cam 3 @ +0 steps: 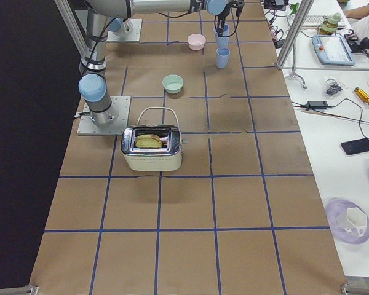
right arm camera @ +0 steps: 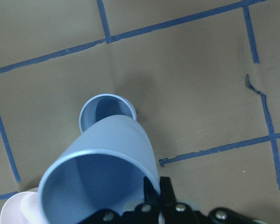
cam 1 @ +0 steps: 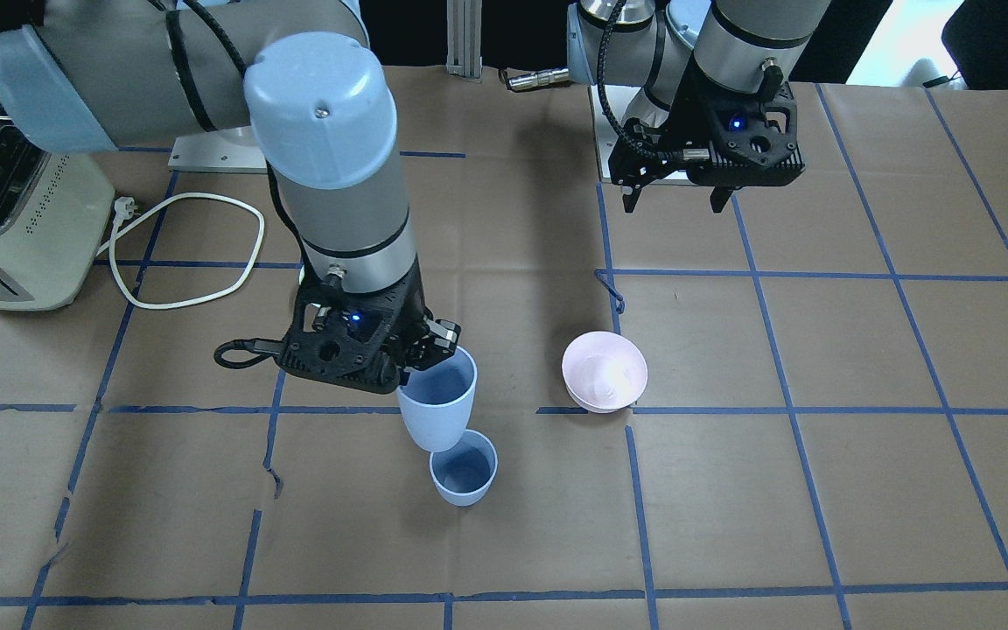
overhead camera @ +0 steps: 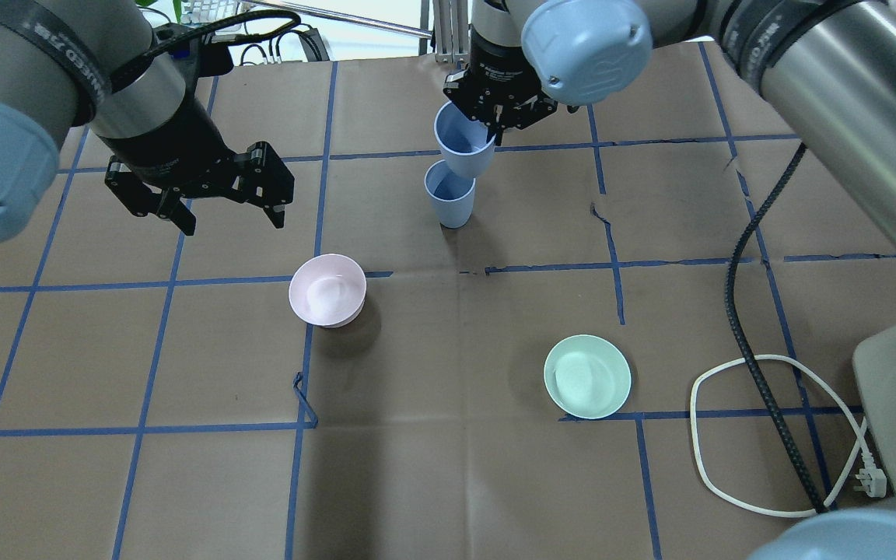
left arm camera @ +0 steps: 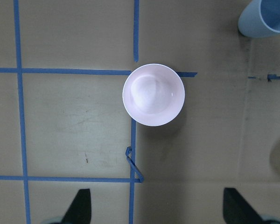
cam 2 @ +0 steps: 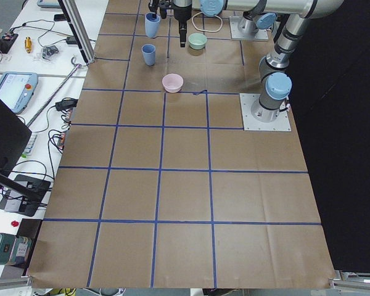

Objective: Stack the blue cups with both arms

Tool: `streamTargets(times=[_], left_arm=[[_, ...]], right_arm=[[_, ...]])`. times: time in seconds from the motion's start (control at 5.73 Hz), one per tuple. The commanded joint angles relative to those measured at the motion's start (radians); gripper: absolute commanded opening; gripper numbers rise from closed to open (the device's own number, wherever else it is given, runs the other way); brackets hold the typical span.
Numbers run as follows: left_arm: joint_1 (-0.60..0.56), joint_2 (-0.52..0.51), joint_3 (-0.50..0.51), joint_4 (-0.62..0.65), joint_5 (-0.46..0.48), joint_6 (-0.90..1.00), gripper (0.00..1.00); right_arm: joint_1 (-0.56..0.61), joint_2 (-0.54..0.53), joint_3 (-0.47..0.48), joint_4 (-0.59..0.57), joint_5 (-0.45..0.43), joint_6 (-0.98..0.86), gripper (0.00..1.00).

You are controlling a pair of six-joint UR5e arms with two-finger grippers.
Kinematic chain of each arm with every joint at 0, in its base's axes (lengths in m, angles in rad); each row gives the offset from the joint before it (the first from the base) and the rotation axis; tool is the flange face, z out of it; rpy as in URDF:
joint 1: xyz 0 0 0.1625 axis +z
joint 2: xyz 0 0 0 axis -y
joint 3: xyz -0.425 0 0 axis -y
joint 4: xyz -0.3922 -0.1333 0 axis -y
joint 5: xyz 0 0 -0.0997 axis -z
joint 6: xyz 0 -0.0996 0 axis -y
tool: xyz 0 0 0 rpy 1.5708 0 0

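My right gripper (cam 1: 430, 357) is shut on the rim of one blue cup (cam 1: 437, 400) and holds it tilted in the air. Its narrow base hangs just above the mouth of the second blue cup (cam 1: 464, 469), which stands upright on the table. The overhead view shows the held cup (overhead camera: 463, 141) above the standing cup (overhead camera: 449, 196). In the right wrist view the held cup (right arm camera: 102, 177) partly hides the standing cup (right arm camera: 100, 109). My left gripper (overhead camera: 226, 211) is open and empty. It hovers above the table, left of the cups and behind the pink bowl.
A pale pink bowl (overhead camera: 327, 289) sits left of centre and shows below the left gripper in the left wrist view (left arm camera: 153, 94). A mint-green bowl (overhead camera: 587, 376) sits to the right. A cream toaster (cam 1: 5, 219) and its white cable (overhead camera: 767, 435) lie on the robot's right side.
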Motion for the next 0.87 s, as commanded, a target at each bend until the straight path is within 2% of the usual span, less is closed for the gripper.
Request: streamTargets(times=[0.0, 0.7], left_arm=[[-0.003, -0.002, 0.003, -0.006, -0.003, 0.001, 0.99], [-0.003, 0.001, 0.005, -0.010, -0.003, -0.002, 0.99]], right_arm=[[0.010, 0.066, -0.024, -0.044, -0.002, -0.002, 0.09], [0.011, 0.128, -0.012, -0.066, 0.007, -0.006, 0.09]])
